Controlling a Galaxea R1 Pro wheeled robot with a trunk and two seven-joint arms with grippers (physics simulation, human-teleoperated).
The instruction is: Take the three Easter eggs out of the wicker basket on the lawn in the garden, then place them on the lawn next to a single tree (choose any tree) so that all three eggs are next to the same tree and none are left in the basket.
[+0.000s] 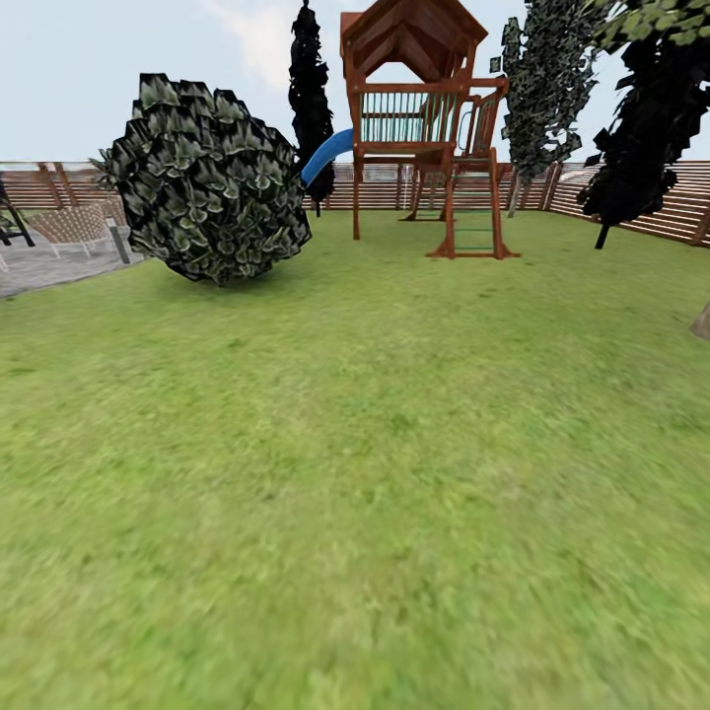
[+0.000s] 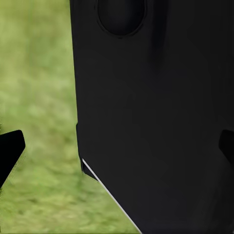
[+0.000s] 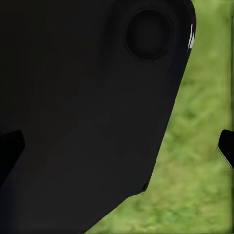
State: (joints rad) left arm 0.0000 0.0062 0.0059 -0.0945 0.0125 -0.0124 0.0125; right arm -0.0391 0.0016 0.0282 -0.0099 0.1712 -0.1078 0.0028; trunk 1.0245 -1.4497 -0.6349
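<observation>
You are looking out over the lawn [image 1: 355, 473], a wide stretch of short, blurry green grass that runs from the near edge of the head view up to the brown slatted fence [image 1: 631, 202] at its far edge. On the far left part of the lawn sits a round, dark-leaved bush [image 1: 209, 179], with a grey paved patch [image 1: 49, 266] beyond it at the left edge. A wooden play tower [image 1: 419, 118] with a blue slide [image 1: 325, 156] stands at the far middle, and thin dark trees [image 1: 641, 128] rise near the far right corner.

Both wrist views show the same grass past a large black body of the robot (it hides most of each picture). The left gripper [image 2: 117, 146] has its fingertips [image 2: 10, 151] at opposite edges, spread wide with nothing between them but that body; the right gripper [image 3: 117, 146] is spread likewise, one fingertip [image 3: 226, 146] over grass.
</observation>
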